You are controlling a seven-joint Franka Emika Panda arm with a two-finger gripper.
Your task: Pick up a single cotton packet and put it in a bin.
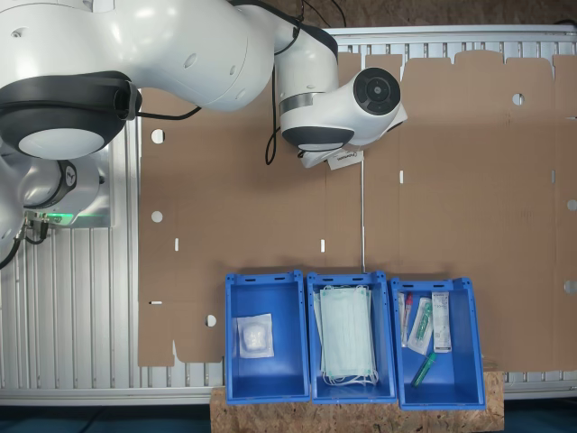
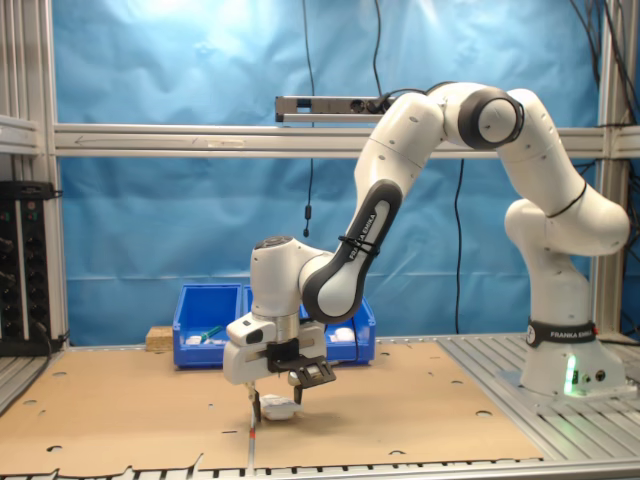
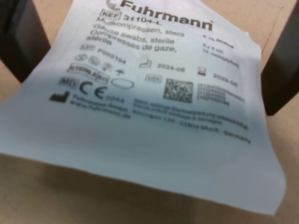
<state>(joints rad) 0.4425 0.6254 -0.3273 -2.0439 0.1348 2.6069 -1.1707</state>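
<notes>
Three blue rectangular open-top plastic bins sit in a row at the lower centre of the first exterior view: one with a round-pad packet (image 1: 263, 334), one with pale green face masks (image 1: 350, 336), one with tubes and long packets (image 1: 435, 341). One small flat square white cotton packet (image 3: 154, 102) with dark print lies between the two dark fingers (image 3: 21, 37) in the wrist view. In the second exterior view the gripper (image 2: 276, 402) sits low at lower centre, the packet at its tips resting on the cardboard sheet (image 2: 120, 420). Whether the jaws clench it, I cannot tell.

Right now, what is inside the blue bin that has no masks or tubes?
The blue rectangular plastic bin holds one small square white packet showing a round white pad. Whether anything lies beneath that packet is hidden.
</notes>
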